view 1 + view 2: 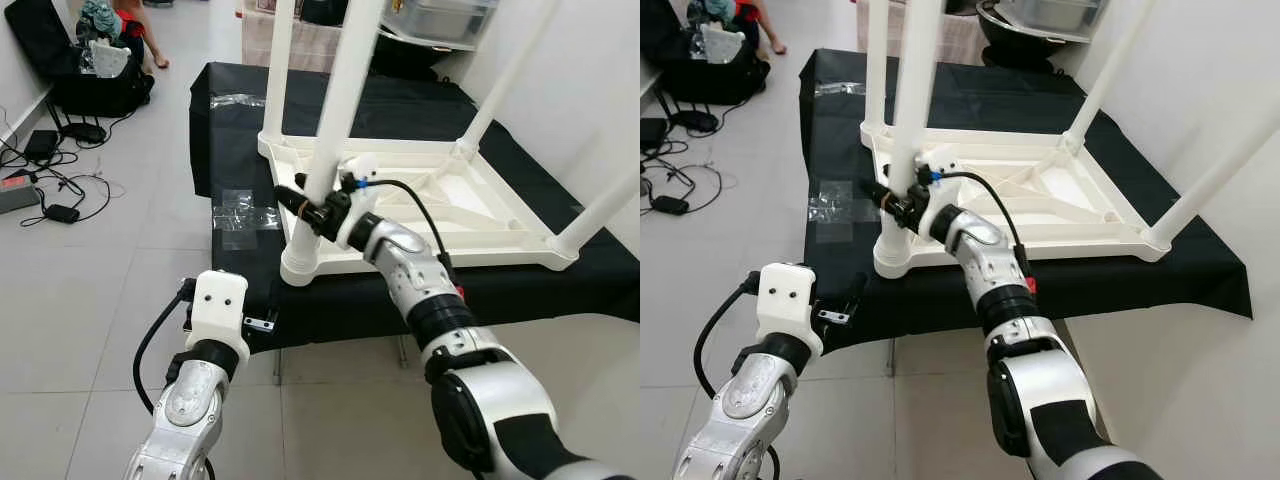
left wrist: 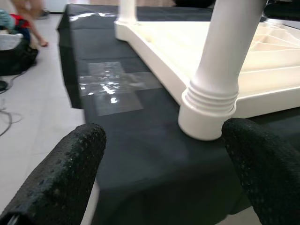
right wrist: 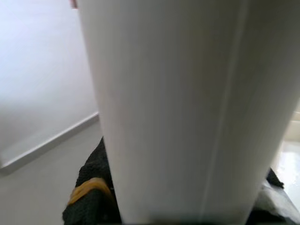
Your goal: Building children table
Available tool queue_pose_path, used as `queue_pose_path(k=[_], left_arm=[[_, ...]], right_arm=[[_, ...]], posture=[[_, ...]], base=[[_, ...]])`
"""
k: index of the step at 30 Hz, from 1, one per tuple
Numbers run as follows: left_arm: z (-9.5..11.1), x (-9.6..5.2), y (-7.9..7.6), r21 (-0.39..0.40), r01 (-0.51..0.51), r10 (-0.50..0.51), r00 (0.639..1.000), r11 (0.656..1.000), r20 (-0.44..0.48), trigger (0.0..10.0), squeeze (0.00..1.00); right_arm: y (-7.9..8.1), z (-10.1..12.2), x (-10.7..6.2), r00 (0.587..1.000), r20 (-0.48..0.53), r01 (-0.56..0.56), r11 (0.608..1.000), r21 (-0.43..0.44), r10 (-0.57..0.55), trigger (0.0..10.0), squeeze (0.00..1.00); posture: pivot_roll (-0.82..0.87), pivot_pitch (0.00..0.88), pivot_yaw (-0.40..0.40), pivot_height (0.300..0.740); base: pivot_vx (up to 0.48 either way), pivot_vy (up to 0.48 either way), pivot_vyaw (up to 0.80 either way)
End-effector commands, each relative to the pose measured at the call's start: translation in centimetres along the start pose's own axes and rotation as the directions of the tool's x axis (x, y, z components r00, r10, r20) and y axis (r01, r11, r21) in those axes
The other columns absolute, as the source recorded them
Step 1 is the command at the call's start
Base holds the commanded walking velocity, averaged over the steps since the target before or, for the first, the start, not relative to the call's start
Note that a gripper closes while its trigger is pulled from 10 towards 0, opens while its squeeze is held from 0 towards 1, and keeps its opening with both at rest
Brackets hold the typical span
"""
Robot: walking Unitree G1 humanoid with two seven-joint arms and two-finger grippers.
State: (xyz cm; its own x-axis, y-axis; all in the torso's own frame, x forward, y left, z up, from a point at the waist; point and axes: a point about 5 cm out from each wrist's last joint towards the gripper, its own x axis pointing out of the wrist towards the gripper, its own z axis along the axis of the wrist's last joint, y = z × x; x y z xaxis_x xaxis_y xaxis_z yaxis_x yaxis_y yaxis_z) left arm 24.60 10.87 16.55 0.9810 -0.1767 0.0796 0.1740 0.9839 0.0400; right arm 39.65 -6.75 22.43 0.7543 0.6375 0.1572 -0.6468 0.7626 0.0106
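Your right gripper point(image 1: 312, 203) has its fingers pinching the near leg point(image 1: 330, 130); twist it tight next. Your left gripper point(image 2: 164, 164), fingers spread, waits at seven o'clock by the bench point(image 1: 230, 160).

Floor point(image 1: 90, 290) is pale grey tile, evenly and brightly lit. A white wall point(image 1: 590, 90) runs along the right side. A low platform covered in black cloth point(image 1: 230, 130) stands against that wall; strips of clear tape are stuck on the cloth. At far left, an open black bag point(image 1: 75, 75) sits on the floor, with black cables and adapters point(image 1: 50, 185) scattered beside it. A person's bare legs point(image 1: 148, 35) show near the bag.
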Motion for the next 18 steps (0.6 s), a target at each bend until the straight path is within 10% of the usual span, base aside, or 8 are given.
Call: queue_pose_path(k=[1,4,6,14,15,17,18], left_arm=[[-0.3,-0.1,-0.3,-0.001,0.004,-0.004,1.0,1.0,-0.009,10.0,0.0],[-0.3,-0.1,-0.3,-0.001,0.004,-0.004,1.0,1.0,-0.009,10.0,0.0],[-0.4,-0.1,-0.4,-0.002,0.007,-0.007,1.0,1.0,-0.01,10.0,0.0],[-0.2,0.1,-0.5,-0.002,0.012,-0.012,1.0,1.0,-0.005,10.0,0.0],[-0.2,0.2,-0.5,-0.002,0.013,-0.013,1.0,1.0,-0.003,10.0,0.0],[-0.2,0.2,-0.5,-0.002,0.013,-0.013,1.0,1.0,-0.003,10.0,0.0],[-0.2,0.2,-0.5,-0.001,0.013,-0.013,1.0,1.0,-0.002,10.0,0.0]], right_arm=[[-1.2,-0.1,-0.4,0.995,-0.019,0.098,0.995,-0.024,-0.098,0.0,0.0],[-2.6,-0.2,-0.9,0.954,-0.03,0.298,0.954,-0.041,-0.299,0.0,0.0],[-3.9,-0.6,-1.8,0.844,-0.034,0.533,0.844,-0.062,-0.536,0.0,0.0],[-4.0,-1.4,-3.2,0.649,-0.064,0.761,0.649,0.024,-0.758,0.0,0.0],[-3.4,-1.5,-3.1,0.628,-0.072,0.778,0.627,0.05,-0.774,3.0,0.0],[-3.4,-1.5,-3.1,0.628,-0.072,0.778,0.627,0.05,-0.774,3.0,0.0],[-2.7,-1.5,-2.6,0.647,-0.068,0.762,0.643,0.076,-0.759,10.0,0.0]], posture=[[0.14,0.108,-0.184,0.74],[0.14,0.105,-0.183,0.74],[0.14,0.1,-0.179,0.74],[0.14,0.097,-0.176,0.74],[0.14,0.099,-0.177,0.74],[0.14,0.099,-0.177,0.74],[0.14,0.099,-0.178,0.74]], base=[[0.0,0.0,0.0],[0.0,0.0,0.0],[0.0,0.0,0.0],[0.0,0.0,0.0],[0.0,0.0,0.0],[0.0,0.0,0.0],[0.0,0.0,0.0]])
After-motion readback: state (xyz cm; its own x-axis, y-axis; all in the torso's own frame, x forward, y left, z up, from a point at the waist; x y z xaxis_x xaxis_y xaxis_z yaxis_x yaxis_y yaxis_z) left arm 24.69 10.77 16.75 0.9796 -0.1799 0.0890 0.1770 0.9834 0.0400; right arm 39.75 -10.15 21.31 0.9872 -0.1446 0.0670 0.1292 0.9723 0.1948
